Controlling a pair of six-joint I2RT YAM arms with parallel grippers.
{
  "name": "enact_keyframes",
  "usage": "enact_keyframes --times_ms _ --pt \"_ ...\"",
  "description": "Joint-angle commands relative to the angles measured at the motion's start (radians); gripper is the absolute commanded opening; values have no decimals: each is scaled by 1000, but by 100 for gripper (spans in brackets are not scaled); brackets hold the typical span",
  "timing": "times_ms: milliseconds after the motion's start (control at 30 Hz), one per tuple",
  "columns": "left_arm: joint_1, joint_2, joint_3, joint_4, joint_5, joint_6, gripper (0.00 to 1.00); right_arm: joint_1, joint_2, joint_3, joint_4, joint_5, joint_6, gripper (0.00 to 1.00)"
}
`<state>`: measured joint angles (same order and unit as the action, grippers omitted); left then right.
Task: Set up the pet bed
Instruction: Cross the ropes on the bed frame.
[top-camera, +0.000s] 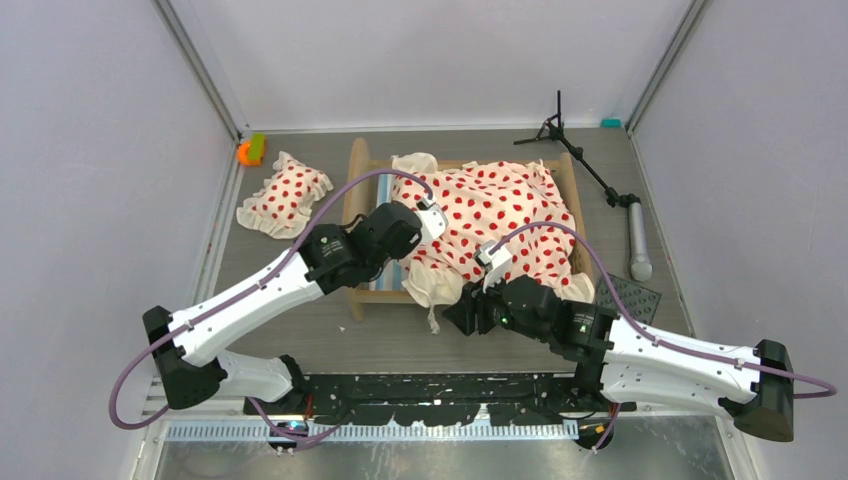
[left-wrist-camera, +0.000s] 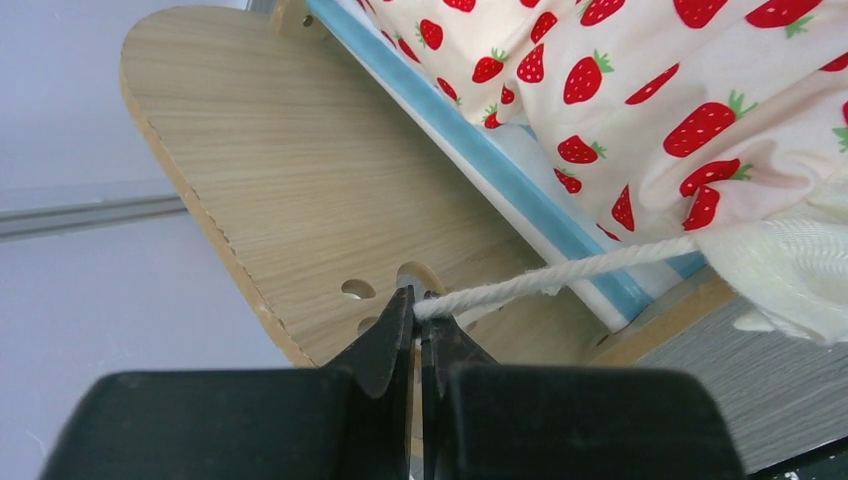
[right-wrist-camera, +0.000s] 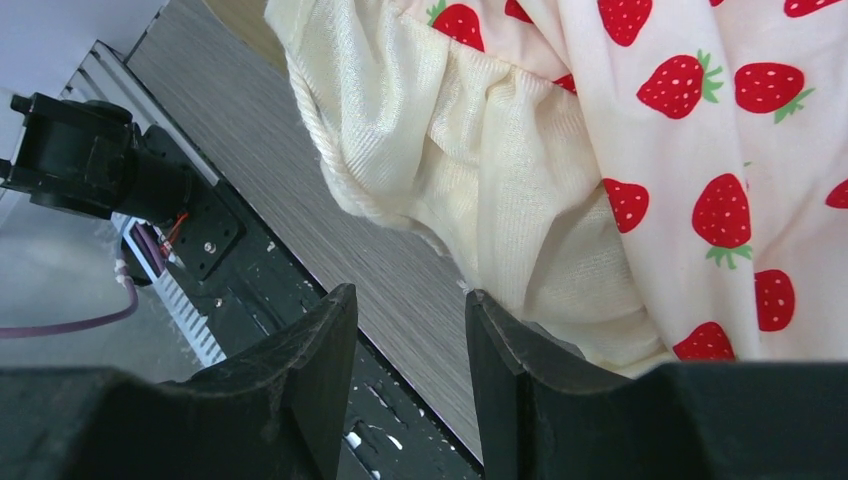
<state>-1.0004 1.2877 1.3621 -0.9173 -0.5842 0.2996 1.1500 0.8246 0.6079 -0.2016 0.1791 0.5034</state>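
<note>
toward the far edge of the table (top-camera: 300, 335) | pet bed (top-camera: 357, 175) stood, strawberry bedding (top-camera: 490, 205) heaped on it | left gripper (left-wrist-camera: 417, 305) was closed on a white cord (left-wrist-camera: 560, 272) beside the end board (left-wrist-camera: 300, 180) | right gripper (right-wrist-camera: 410, 340) was open, just beside the cream ruffle (right-wrist-camera: 480, 200)

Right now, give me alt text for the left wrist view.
The left gripper is shut on a white cord running from the strawberry-print bedding. Behind it stand the light-wood end board and the blue mattress edge.
</note>
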Motion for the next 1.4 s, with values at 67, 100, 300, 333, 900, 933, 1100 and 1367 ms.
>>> enact_keyframes --times_ms 67,100,300,333,900,933,1100,1367 --pt "25 -23 -41 13 -16 8 0 5 -21 -11 60 -18 17 49" --pt "28 -22 -47 16 -15 5 0 6 -22 -12 60 -21 19 49" --pt "42 -17 -85 24 -6 -7 0 6 -28 -27 61 -28 28 49" --pt "44 -17 -88 22 -5 -12 0 5 -29 -30 60 -29 30 49" --pt "48 21 -130 -40 109 -185 8 6 -44 -51 57 -33 33 49" --pt "48 23 -131 -48 115 -194 8 5 -46 -52 55 -31 32 49" --pt "48 13 -151 -67 104 -245 9 5 -56 -60 54 -29 39 49" --pt "48 -10 -149 -103 90 -281 39 6 -53 -63 58 -33 43 49"
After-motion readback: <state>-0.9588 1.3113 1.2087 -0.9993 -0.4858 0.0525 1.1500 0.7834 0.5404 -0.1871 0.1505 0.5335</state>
